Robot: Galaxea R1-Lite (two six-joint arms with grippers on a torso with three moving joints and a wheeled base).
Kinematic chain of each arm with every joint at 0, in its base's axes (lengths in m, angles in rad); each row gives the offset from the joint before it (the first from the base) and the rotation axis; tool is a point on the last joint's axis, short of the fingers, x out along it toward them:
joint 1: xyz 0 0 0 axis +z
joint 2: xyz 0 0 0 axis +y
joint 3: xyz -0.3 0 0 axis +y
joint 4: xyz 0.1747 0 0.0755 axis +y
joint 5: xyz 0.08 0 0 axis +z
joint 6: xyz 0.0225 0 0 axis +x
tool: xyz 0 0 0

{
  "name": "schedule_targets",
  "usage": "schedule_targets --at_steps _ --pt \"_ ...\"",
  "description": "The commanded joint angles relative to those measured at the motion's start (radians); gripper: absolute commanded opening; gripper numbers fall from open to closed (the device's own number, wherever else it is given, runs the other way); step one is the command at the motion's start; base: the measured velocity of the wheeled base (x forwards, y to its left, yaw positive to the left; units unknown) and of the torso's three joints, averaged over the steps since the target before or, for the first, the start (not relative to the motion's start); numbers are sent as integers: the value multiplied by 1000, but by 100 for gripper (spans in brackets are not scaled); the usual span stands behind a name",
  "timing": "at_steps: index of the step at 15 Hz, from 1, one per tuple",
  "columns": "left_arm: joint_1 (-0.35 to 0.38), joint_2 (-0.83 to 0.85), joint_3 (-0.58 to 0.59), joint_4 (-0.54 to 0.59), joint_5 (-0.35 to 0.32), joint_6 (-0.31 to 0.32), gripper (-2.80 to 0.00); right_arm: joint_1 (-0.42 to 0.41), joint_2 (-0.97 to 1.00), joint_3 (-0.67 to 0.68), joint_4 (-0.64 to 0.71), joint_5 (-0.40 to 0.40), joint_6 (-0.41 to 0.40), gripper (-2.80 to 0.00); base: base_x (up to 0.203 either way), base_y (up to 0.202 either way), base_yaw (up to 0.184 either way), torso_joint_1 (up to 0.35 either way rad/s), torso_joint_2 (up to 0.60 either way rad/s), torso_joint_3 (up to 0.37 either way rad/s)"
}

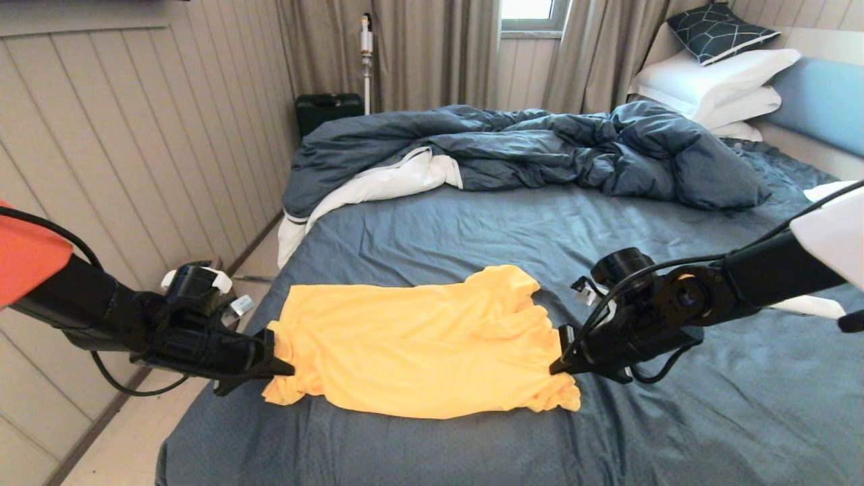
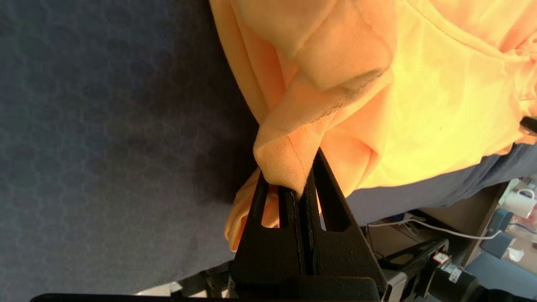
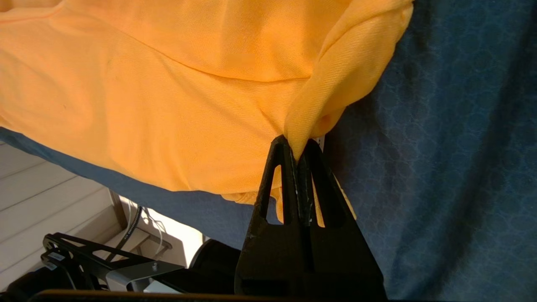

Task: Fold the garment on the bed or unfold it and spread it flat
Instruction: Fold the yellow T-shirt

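The bed (image 1: pixel 472 223) carries a rumpled duvet (image 1: pixel 526 152) well beyond both grippers, toward the far side. Between the two grippers lies the T-shirt (image 1: pixel 412 344), stretched crosswise near the bed's front edge. The left gripper (image 1: pixel 287 368) is clamped on a bunched corner of cloth at one end, the right gripper (image 1: pixel 557 368) pinched on a fold at the other. Holding opposite ends this way probably lets the arms pull the shirt taut and lay it flat; it is rumpled by the right gripper.
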Motion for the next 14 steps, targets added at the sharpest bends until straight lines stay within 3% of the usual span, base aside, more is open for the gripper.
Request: schedule_targets --at_steps 1,8,14 --pt "0 -23 18 1 -3 -2 -280 -3 -13 10 1 1 2 -280 0 0 0 0 0 0" --pt "-2 -142 91 23 -2 5 -280 -27 -106 90 6 3 -12 -280 0 0 0 0 0 0" --pt "-48 -190 123 73 -3 8 -280 -27 -161 124 11 3 -20 -280 0 0 0 0 0 0"
